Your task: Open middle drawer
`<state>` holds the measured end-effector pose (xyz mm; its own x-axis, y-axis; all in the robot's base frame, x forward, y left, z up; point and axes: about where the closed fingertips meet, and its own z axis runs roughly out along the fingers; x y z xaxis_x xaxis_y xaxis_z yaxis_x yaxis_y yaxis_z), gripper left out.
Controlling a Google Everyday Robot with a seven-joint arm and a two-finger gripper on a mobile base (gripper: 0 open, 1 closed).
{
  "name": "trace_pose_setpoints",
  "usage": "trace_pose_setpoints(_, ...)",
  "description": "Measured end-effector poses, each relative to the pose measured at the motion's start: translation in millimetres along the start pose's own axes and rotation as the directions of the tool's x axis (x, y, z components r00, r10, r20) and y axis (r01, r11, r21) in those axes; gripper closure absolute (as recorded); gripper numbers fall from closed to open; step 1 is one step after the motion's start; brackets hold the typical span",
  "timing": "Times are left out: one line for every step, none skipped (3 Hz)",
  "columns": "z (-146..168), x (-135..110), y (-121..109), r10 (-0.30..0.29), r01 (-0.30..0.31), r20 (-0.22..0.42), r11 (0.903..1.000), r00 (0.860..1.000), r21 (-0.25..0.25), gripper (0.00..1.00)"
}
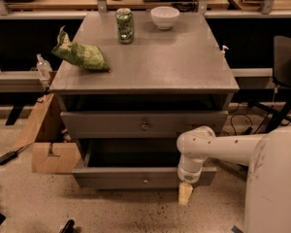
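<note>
The grey cabinet (pixel 145 72) shows two drawer fronts. The upper, taller front (pixel 106 124) has a small knob (pixel 145 126) and stands slightly out. Below it the middle drawer (pixel 111 178) is pulled well out, its dark inside showing, with its knob (pixel 145 181) at centre. The lowest drawer is hidden under it. My gripper (pixel 185 193) hangs pointing down from the white arm (pixel 196 149), just in front of the right part of the middle drawer's front, near the floor. It touches neither knob.
On the cabinet top lie a green chip bag (pixel 82 55), a green can (pixel 124 25) and a white bowl (pixel 165 17). A cardboard box (pixel 51 152) stands on the floor at the left. A dark chair (pixel 286 62) and cables are at the right.
</note>
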<state>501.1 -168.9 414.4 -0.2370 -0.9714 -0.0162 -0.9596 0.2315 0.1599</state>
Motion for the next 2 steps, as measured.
trace_pose_setpoints(-0.1, 1.3, -0.5, 0.004, -0.004, 0.003, 1.0, 1.0, 0.001, 0.46)
trace_pose_setpoints(-2.0, 1.2, -0.2, 0.004, -0.004, 0.003, 1.0, 1.0, 0.001, 0.7)
